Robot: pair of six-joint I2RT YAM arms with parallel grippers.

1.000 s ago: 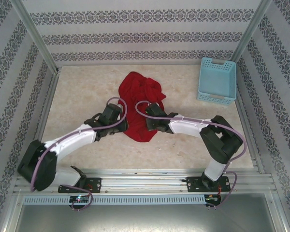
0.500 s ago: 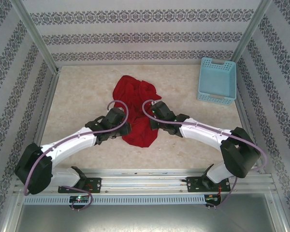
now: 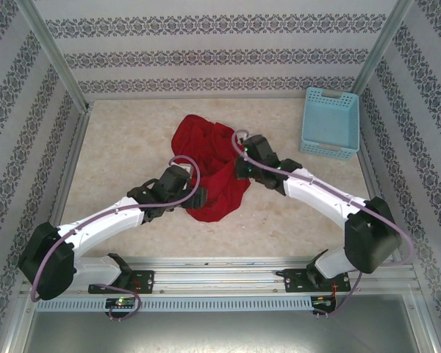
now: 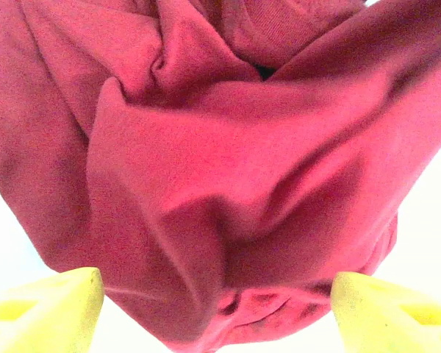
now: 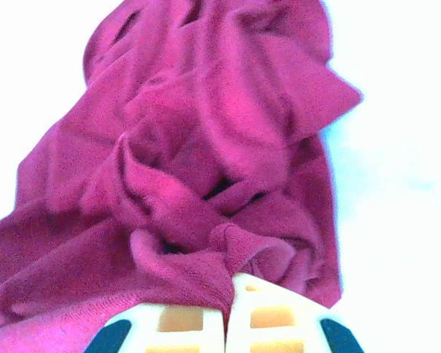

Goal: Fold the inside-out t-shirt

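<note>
1 blue basket (image 3: pixel 328 150) well right of crumpled t-shirt (image 3: pixel 204 144)

White arms (image 3: pixel 103 220) with black joints, lilac cables (image 3: pixel 187 170), and a yellow-fingered left hand (image 4: pixel 217 294).

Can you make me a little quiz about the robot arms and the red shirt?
1. Fill the gap: the right gripper is pinching a fold of the ___ t-shirt.
2. Pick one: the left gripper is A) open wide, B) shut tight, C) holding a spoon.
3. True or false: the light blue basket stands at the far right corner of the table.

Key: 1 red; 2 A; 3 true.
</note>
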